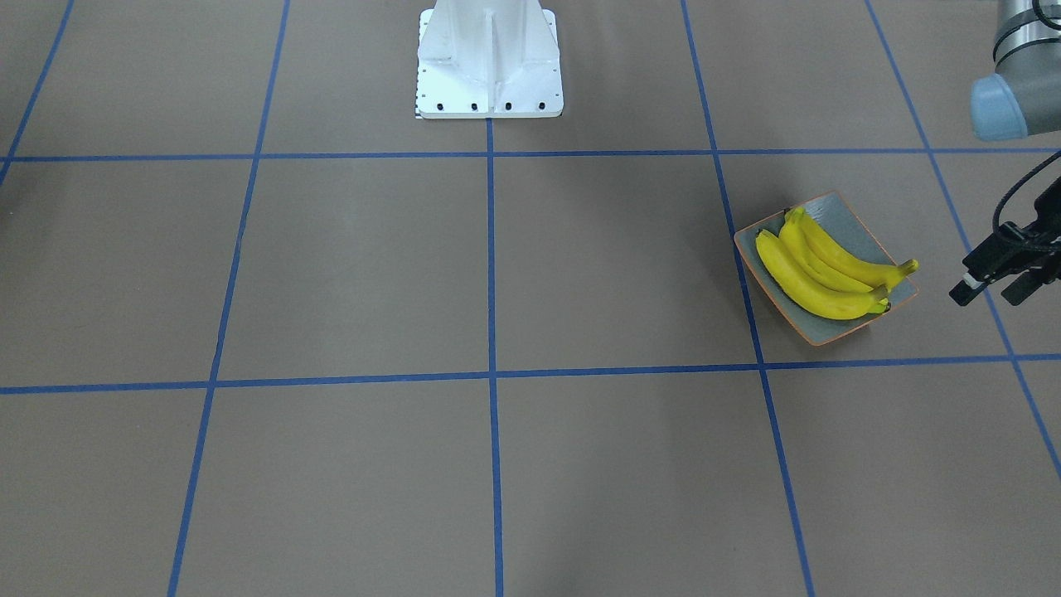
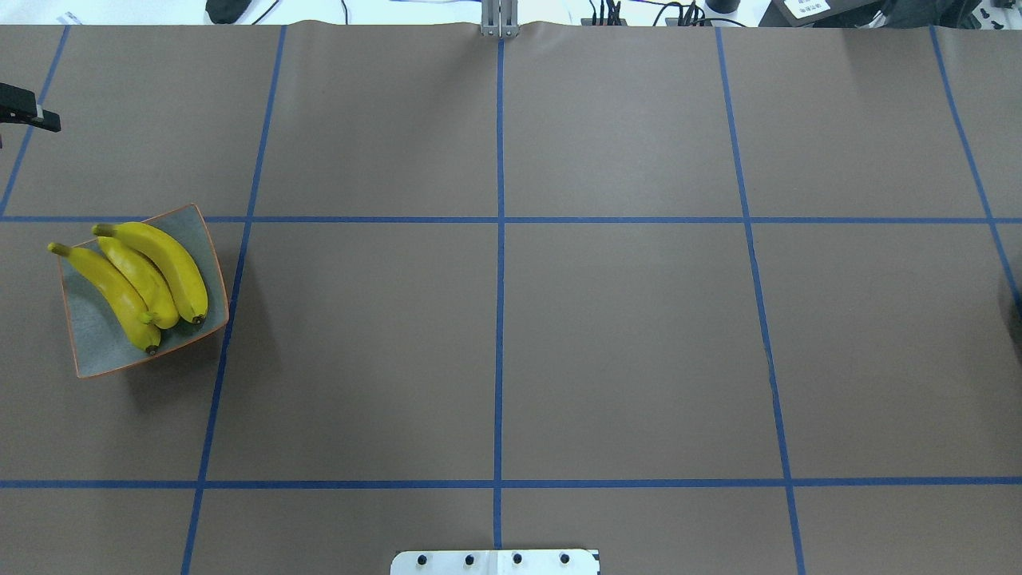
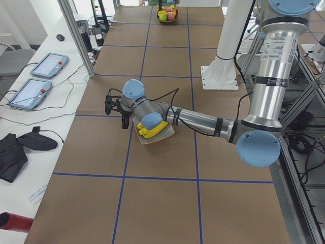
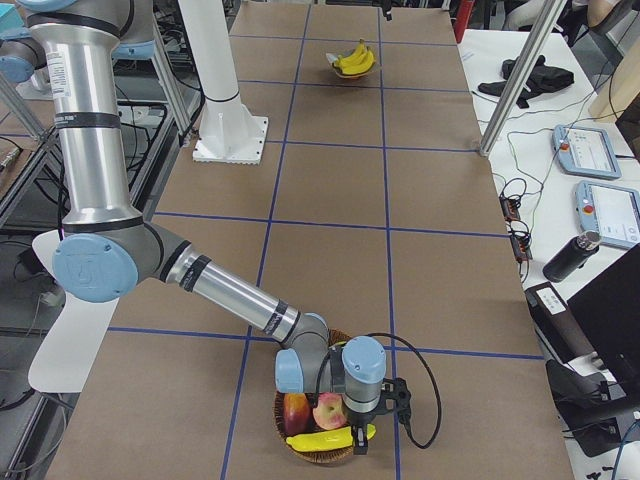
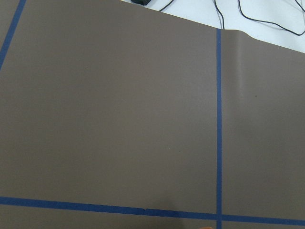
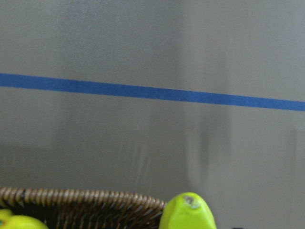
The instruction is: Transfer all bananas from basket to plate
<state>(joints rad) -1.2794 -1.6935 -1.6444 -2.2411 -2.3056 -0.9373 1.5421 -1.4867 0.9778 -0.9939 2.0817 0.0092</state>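
Closest to the right wrist camera, one banana lay in the wicker basket beside two apples. The right gripper was low over it, its fingers spread. Far along the tabletop, three bananas lay side by side on the plate, with the left gripper just beside it, fingers apart and holding nothing.
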